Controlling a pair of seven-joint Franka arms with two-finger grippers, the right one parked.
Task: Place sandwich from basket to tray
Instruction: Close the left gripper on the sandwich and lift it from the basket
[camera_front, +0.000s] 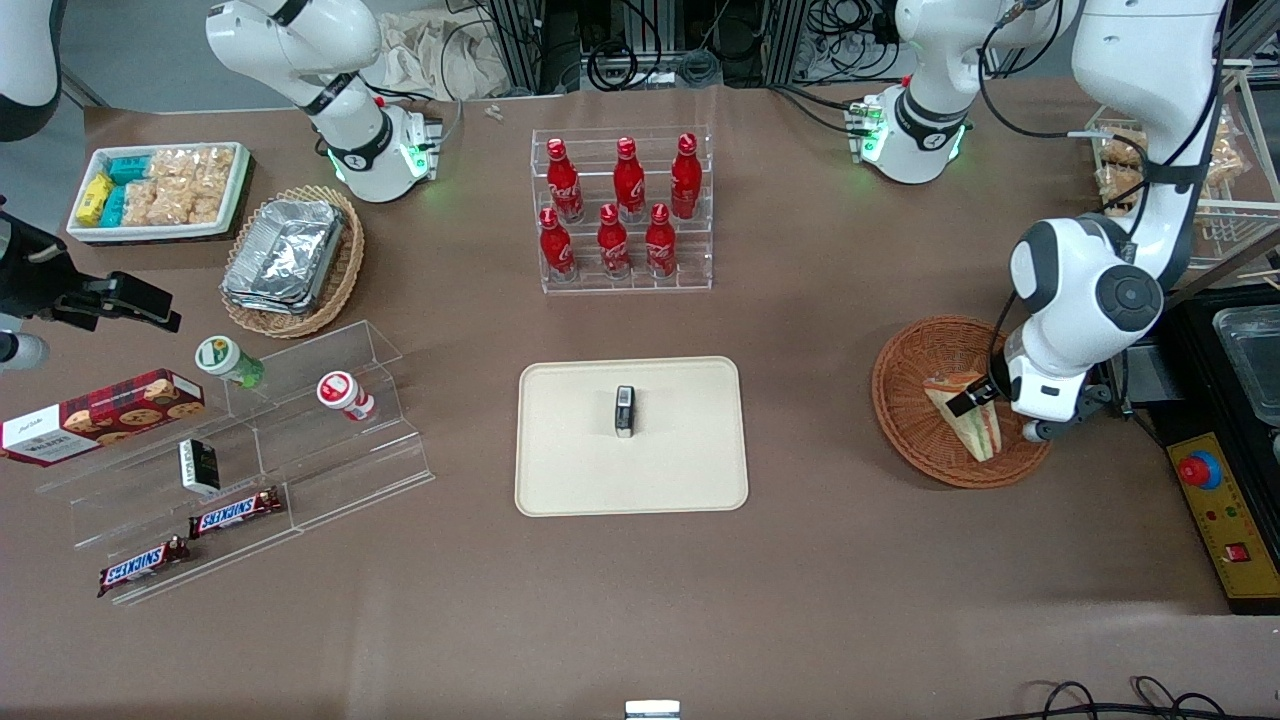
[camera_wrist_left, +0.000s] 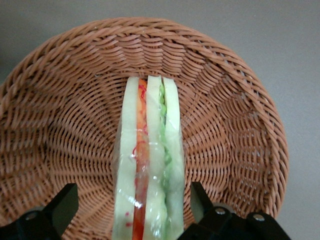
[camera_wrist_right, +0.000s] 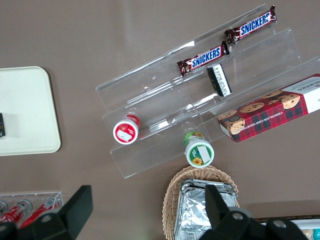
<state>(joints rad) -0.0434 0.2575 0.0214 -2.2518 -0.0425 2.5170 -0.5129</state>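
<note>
Fingers (camera_wrist_left: 60, 207) of the left gripper (camera_wrist_left: 132, 210) stood open astride the clear-wrapped triangular sandwich (camera_wrist_left: 149, 165) in the reddish-brown wicker basket (camera_wrist_left: 60, 115). Its long edge ran between them, away from the wrist.

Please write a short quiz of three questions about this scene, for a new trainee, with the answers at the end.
1. True or false: the sandwich already lies on the tray.
2. Where is the gripper? A) above the tray B) at the basket, one finger on each side of the sandwich C) over the bottles
3. What lies on the tray now?

Key
1. False: it is in the basket, standing on edge.
2. B. The fingers are open and do not touch the sandwich.
3. One small dark packet, near the middle.
</note>
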